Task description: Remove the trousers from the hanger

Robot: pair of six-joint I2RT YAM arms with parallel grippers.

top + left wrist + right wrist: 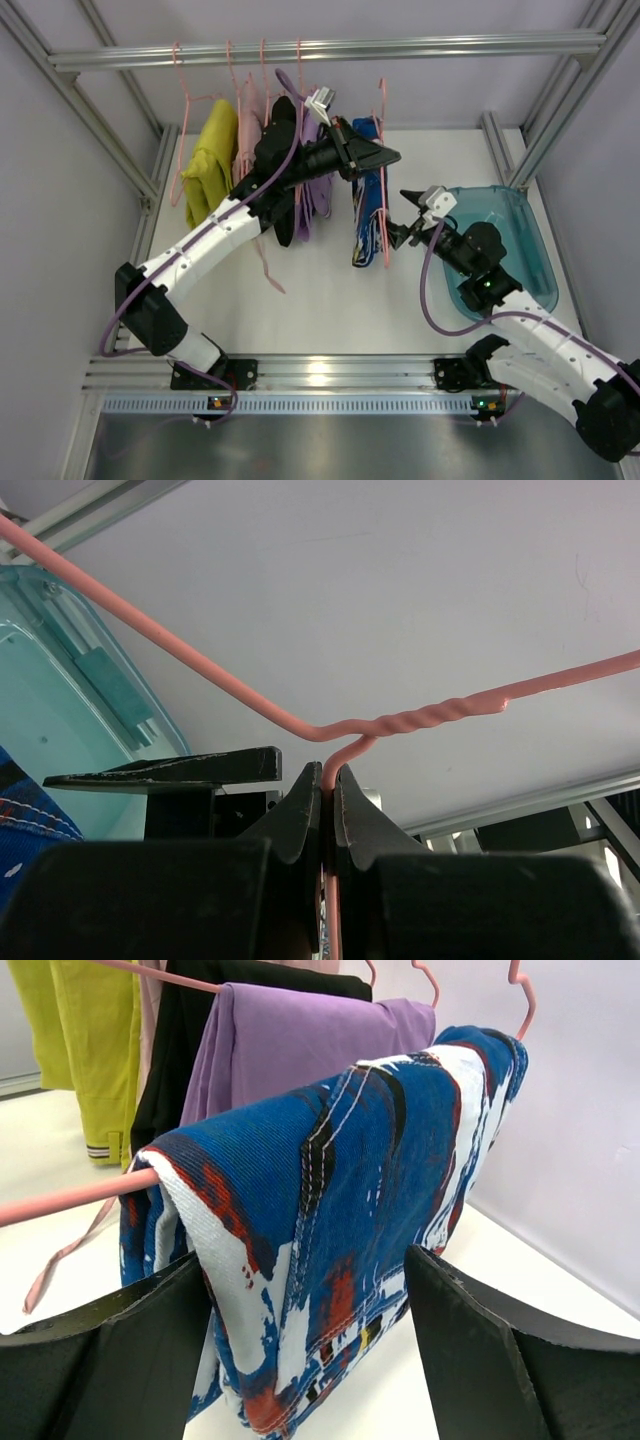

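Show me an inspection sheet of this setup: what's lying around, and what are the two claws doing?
Surface: white table.
Job's things: blue patterned trousers folded over a pink hanger.
Clutter: yellow garment and purple garment on neighbouring hangers; teal bin at right.
Grippers: left gripper shut on the hanger wire; right gripper open, straddling the trousers.
Cables: purple cable along each arm.
Surroundings: aluminium frame, pale walls.

The left arm stretches from the near edge toward the far edge. The left gripper sits past mid-table, its jaws pinched tight on the hanger. The right arm bends in from the near right corner. The right gripper points left, its jaws spread wide.
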